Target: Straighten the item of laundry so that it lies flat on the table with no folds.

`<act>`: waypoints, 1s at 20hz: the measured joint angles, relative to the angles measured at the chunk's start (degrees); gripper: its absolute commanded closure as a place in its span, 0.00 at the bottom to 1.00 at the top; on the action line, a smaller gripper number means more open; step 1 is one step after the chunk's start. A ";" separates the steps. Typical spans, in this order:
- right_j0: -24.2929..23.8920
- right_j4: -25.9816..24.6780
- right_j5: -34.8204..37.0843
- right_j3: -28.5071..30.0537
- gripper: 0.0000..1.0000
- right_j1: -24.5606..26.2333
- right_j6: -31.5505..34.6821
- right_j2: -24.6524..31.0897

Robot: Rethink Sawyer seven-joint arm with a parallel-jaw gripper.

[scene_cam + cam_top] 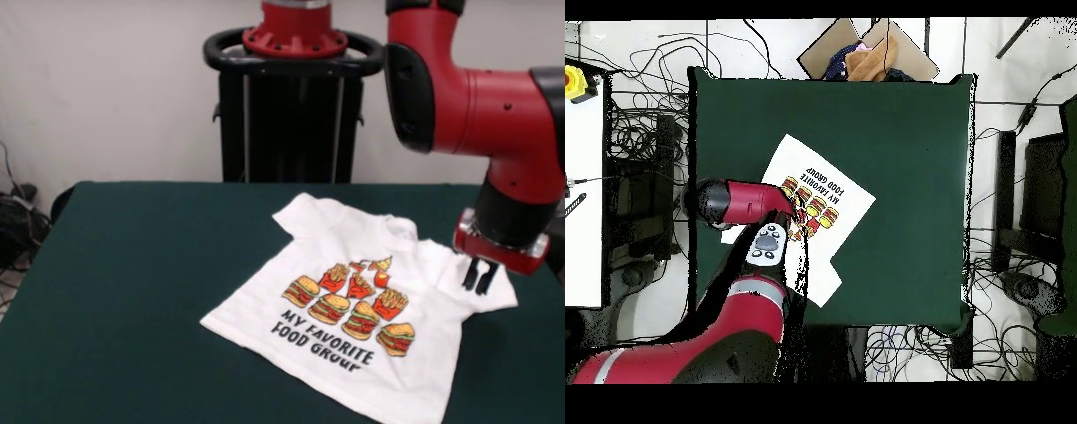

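Note:
The item of laundry [371, 309] is a white T-shirt printed with burgers, fries and black text. It lies print up and mostly spread out on the dark green table [132, 283], turned at an angle, with small wrinkles near the collar. Its hem reaches the picture's bottom edge. My gripper [478, 284] hangs over the shirt's right sleeve [496, 296], its two dark fingers close together, shut, with no cloth visibly between them. In the overhead view the red arm [745, 205] covers the gripper and part of the shirt [835, 200].
The shirt lies toward one side of the table [905, 130], with bare green felt around it. A cardboard box with cloth [865, 55] sits beyond the table's far edge. Cables cover the floor around it, and a white bench [585, 200] stands at the left.

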 measured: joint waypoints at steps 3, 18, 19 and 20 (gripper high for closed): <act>0.83 0.01 0.00 0.27 1.00 1.11 0.00 0.08; -1.78 1.19 -0.49 2.83 1.00 1.53 0.00 3.17; -1.99 1.17 -0.50 2.93 1.00 1.48 0.00 3.39; -2.20 1.18 -0.52 3.05 1.00 1.42 0.00 3.61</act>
